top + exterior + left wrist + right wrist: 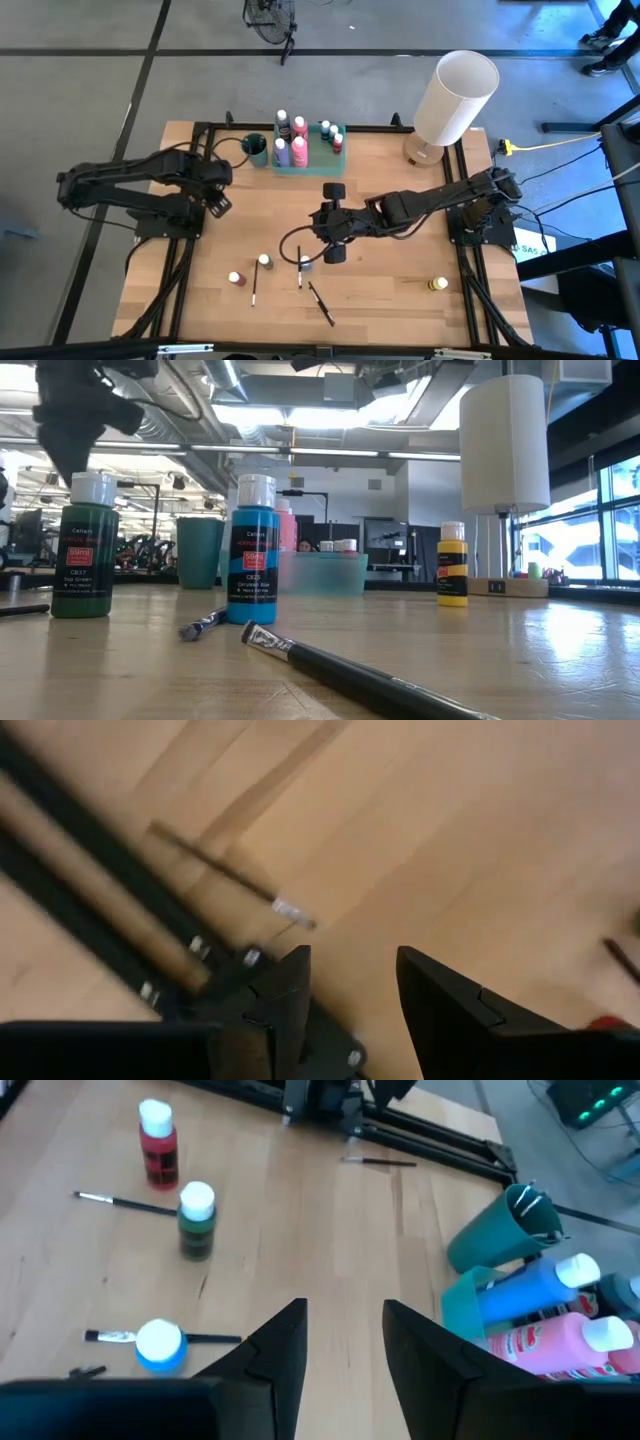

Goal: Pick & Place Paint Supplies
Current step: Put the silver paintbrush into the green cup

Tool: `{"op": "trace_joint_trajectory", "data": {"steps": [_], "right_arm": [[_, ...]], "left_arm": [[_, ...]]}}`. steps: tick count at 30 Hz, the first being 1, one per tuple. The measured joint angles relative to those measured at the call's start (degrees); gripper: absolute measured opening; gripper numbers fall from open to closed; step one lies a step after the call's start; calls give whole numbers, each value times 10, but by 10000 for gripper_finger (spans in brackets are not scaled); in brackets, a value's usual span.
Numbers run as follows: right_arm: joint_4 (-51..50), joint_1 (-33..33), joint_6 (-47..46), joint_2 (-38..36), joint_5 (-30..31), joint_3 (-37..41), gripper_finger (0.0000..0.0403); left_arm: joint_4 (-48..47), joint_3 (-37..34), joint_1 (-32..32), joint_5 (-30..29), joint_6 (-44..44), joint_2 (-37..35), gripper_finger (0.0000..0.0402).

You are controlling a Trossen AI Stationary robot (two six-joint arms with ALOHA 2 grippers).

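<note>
The right hand (317,232), fingers parted and empty, hovers just at twelve o'clock of the blue bottle (305,264) standing on the worktop (400,270). Light, rigid and probably slick, it wants gripping across its body below the white cap. The left hand (222,188) waits open at nine o'clock.

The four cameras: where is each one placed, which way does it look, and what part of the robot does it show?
High view: above the table, looking straight down; both arms, left gripper, right gripper.
Low view: at tabletop height, looking across at the green bottle, blue bottle and yellow bottle; a dark arm part at the top.
Left wrist view: looks at bare wood and a brush; its gripper is open.
Right wrist view: looks at the tray; its gripper is open.
Shared: low and right wrist views both show the green and blue bottles.
</note>
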State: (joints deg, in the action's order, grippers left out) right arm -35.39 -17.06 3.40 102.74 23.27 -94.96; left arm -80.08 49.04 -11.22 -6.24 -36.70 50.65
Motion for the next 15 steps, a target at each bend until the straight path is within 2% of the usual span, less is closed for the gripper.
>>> {"op": "trace_joint_trajectory", "data": {"steps": [15], "right_arm": [[-47,2,16,0,0,0,135]], "left_arm": [[12,0,0,54,-98,4,145]]}}
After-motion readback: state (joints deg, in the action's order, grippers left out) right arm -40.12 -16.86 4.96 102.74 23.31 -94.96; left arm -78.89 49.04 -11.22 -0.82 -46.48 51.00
